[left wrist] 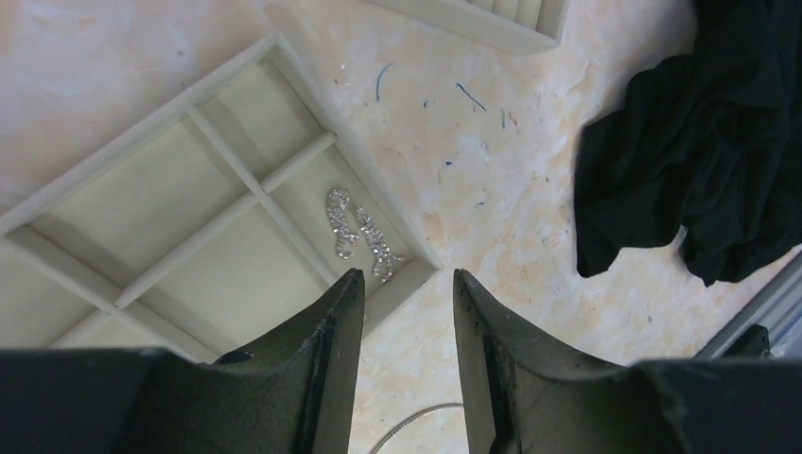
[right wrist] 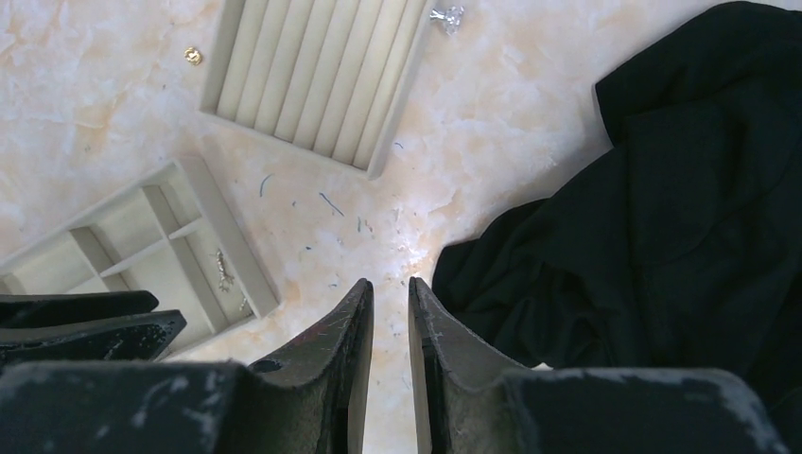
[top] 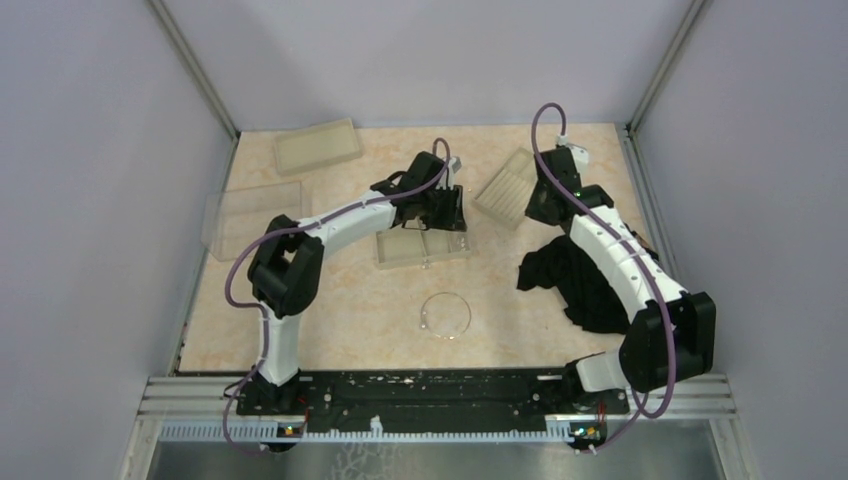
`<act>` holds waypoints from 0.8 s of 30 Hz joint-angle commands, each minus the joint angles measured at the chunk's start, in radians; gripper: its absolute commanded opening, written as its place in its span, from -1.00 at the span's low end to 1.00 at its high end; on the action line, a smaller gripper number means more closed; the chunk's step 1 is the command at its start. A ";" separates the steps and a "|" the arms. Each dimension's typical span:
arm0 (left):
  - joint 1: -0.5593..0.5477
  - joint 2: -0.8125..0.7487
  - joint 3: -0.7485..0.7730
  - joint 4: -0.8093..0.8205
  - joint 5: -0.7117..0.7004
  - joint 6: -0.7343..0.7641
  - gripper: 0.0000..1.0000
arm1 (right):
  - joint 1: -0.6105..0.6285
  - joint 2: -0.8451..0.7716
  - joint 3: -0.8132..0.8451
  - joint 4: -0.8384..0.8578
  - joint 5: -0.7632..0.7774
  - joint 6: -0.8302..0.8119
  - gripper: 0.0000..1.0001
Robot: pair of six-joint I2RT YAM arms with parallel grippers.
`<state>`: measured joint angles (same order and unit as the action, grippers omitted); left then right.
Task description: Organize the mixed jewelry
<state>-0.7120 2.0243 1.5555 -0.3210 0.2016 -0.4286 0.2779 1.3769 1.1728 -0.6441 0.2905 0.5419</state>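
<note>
Partly apart and empty, the left gripper hung just above the corner cell of the divided tray, where a sparkly silver pair lay. The right gripper showed only a slim gap and held nothing, over the table beside the cloth. The hoop lay loose, apart from every tray. A gold bit and a silver bit sat outside the ridged tray. Judged early: one piece sorted, three left.
</note>
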 commanded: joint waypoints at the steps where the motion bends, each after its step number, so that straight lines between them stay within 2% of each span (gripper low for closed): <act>1: -0.004 -0.079 0.067 -0.050 -0.086 0.047 -0.08 | -0.007 0.015 0.075 0.051 -0.027 -0.028 -0.59; 6: 0.052 -0.212 0.011 -0.095 -0.145 0.034 0.00 | 0.035 0.135 0.209 0.071 -0.061 -0.072 -0.55; 10: 0.149 -0.330 -0.144 -0.078 -0.115 0.009 -0.13 | 0.096 0.341 0.414 0.021 -0.131 -0.123 -0.44; 15: 0.229 -0.423 -0.258 -0.122 -0.134 -0.006 -0.03 | 0.114 0.637 0.739 -0.090 -0.191 -0.154 -0.40; 19: 0.275 -0.491 -0.305 -0.157 -0.154 0.005 0.17 | 0.116 0.893 1.020 -0.206 -0.201 -0.188 -0.38; 24: 0.286 -0.553 -0.361 -0.144 -0.192 0.008 0.17 | 0.115 1.136 1.360 -0.336 -0.180 -0.217 -0.35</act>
<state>-0.4343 1.5482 1.2221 -0.4725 0.0406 -0.4263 0.3965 2.4065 2.3215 -0.8425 0.1024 0.3664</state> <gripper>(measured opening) 0.584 0.319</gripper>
